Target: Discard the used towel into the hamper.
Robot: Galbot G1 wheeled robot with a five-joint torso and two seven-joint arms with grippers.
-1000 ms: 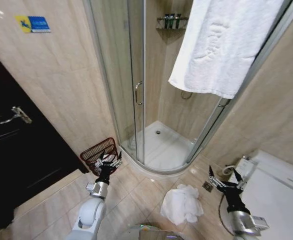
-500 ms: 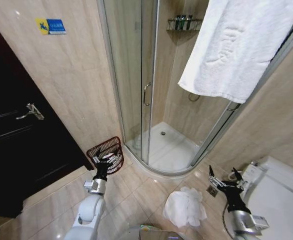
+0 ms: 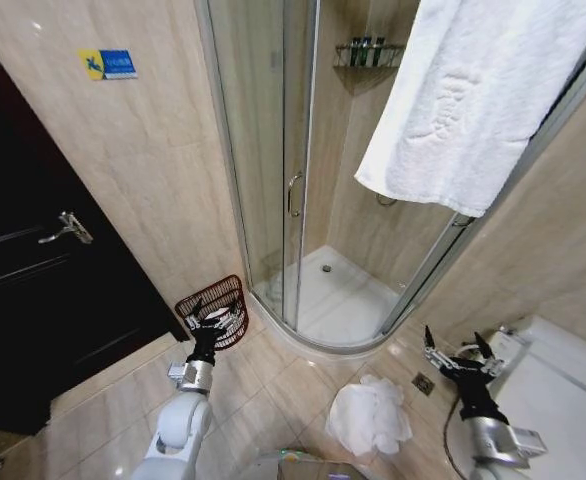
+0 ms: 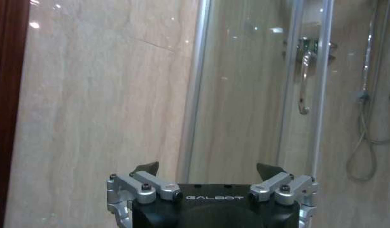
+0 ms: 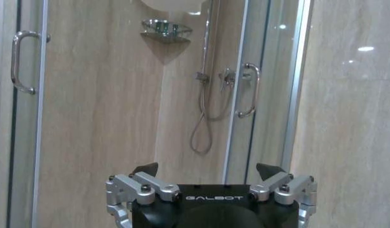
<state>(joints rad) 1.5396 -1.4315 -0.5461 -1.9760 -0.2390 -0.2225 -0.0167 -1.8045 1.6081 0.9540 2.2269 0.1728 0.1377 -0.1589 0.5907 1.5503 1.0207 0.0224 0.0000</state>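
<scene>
A crumpled white towel (image 3: 370,415) lies on the tiled floor, low in the head view between my two arms. The hamper (image 3: 209,300), a small reddish-brown wire basket, stands against the wall beside the shower enclosure. My left gripper (image 3: 216,322) is raised just in front of it and hides its near rim. It is open and holds nothing, and it faces the wall and glass (image 4: 208,167). My right gripper (image 3: 456,352) is held up to the right of the towel, open and holding nothing (image 5: 208,167).
A curved glass shower enclosure (image 3: 293,190) with a raised tray stands straight ahead. A large white towel (image 3: 483,100) hangs over its top rail. There is a dark door (image 3: 33,300) at left, a white toilet (image 3: 558,385) at lower right and a floor drain (image 3: 421,383) near the right gripper.
The whole head picture has shifted right and a little down, so the camera has moved. Both arms keep their raised pose and the towel lies where it was.
</scene>
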